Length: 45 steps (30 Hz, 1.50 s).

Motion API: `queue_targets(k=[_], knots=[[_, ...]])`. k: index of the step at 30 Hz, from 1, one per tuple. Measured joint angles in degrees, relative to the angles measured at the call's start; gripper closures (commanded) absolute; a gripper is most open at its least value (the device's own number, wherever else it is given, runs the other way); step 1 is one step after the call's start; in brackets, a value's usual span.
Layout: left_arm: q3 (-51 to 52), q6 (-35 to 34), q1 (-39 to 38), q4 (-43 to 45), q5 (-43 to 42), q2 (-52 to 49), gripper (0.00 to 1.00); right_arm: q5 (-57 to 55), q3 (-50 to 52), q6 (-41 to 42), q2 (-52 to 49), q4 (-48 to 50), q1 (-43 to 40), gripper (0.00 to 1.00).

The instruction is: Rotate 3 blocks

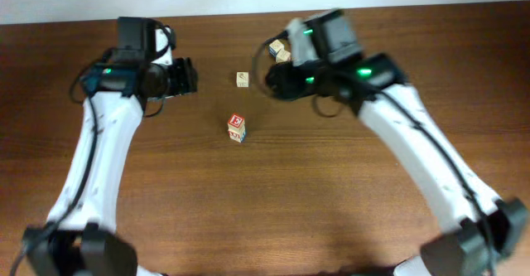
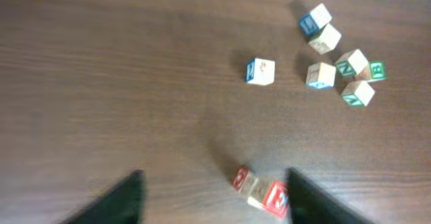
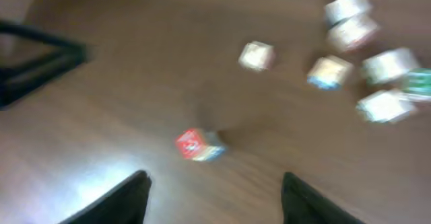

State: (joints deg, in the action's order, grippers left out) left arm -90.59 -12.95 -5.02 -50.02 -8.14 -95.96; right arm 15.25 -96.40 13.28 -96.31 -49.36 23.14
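We find the left gripper (image 2: pixel 214 177) with its jaws wide. Its two dark fingers (image 2: pixel 121 200) stand far apart, and we see a red block and a pale one between them. The right gripper (image 3: pixel 215 177) is the same, jaws spread wide and holding nothing, though its wrist view is blurred. Both hang above the table (image 1: pixel 265 210), and neither touches a cube.

We take the red block (image 1: pixel 237 122) as our marker. It lies between the two grippers and nearer the robot than either. The left gripper hangs to the left of it and farther out, the right gripper to the right of it and farther out, both well apart from it. A pale block (image 1: pixel 238 135) with red marks lies under the red block. The lone block (image 1: pixel 242 79), pale with faint marks and one blue side, lies beyond the red block and well apart from it, about level with the grippers and between them.

Beyond the red block and to its right we see a cluster of cubes (image 2: pixel 351 62), pale with blue and green sides, with a green-faced cube (image 2: pixel 376 70) at its outer edge. From overhead the right arm (image 1: pixel 422 152) hides most of them. The left arm (image 1: pixel 99 152) runs back on the left of the red block.
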Motion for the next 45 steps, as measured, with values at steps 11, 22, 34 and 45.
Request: queue_targets(k=[11, 22, 34, 45], knots=[[-0.2, 0.1, 0.0, -9.2, 9.6, 6.4, 0.01, -11.8, -0.2, -3.5, 11.6, -14.9, -9.6, 0.02], [-0.2, 0.1, 0.0, -9.2, 10.1, 6.4, 0.01, -14.2, -0.2, -4.3, 18.3, -22.3, -13.2, 0.02], [-0.2, 0.1, 0.0, -9.2, 10.1, 6.4, 0.01, -22.4, 0.2, -5.5, 18.4, -15.7, -13.4, 0.02], [-0.2, 0.1, 0.0, -9.2, 10.1, 6.4, 0.01, -23.5, 34.1, -8.2, 46.9, 9.8, -22.3, 0.02]])
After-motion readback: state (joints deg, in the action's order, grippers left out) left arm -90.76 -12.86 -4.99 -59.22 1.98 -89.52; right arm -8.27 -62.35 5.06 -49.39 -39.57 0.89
